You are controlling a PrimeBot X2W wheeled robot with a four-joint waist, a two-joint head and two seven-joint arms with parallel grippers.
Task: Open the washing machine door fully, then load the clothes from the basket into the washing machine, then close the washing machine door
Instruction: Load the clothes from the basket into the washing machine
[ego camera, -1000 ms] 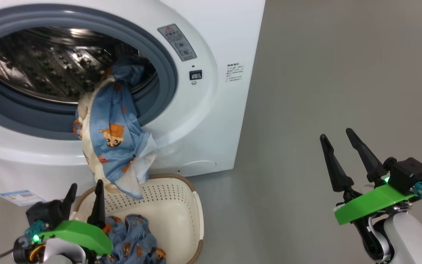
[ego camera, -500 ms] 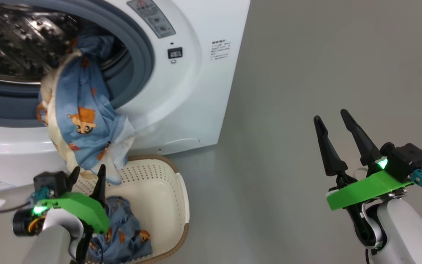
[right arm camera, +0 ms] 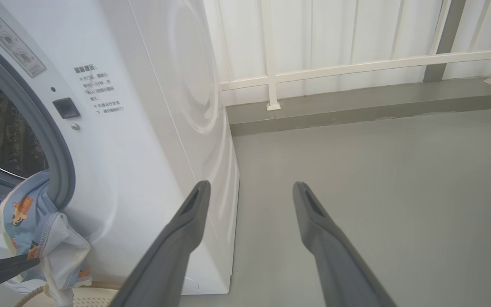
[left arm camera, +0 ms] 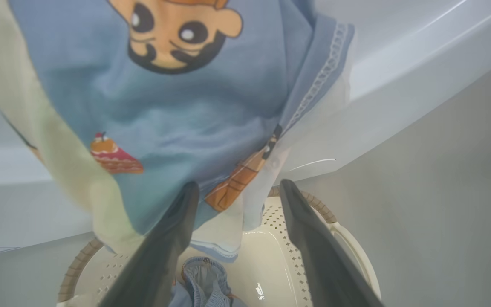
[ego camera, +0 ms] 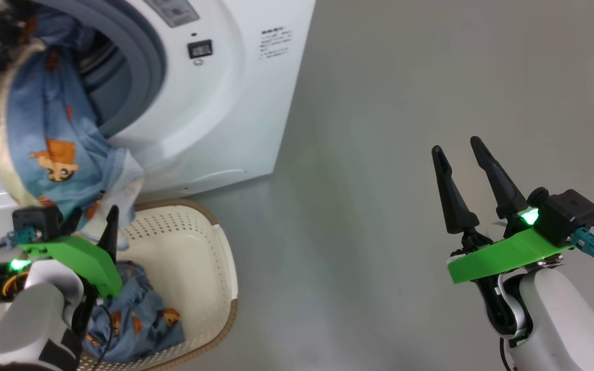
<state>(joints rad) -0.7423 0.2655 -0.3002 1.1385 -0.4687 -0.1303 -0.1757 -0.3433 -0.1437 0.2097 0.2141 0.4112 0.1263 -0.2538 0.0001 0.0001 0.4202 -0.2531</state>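
Grey floor [ego camera: 379, 129] is stretching away to the right of the white machine [ego camera: 214, 118], whose opening is showing at upper left. The basket [ego camera: 199, 257] is sitting on the floor just in front of the machine. 1 garment [ego camera: 44, 129] is hanging out over the gasket [ego camera: 139, 67], its hem dangling above the basket. A 2nd garment [ego camera: 137, 319] is lying crumpled inside the basket. The left gripper [ego camera: 95, 212] is hovering at that hem, its 2 fingers spread wide, gripping nothing. The right gripper [ego camera: 456, 145] is hovering over the floor, equally wide and empty.
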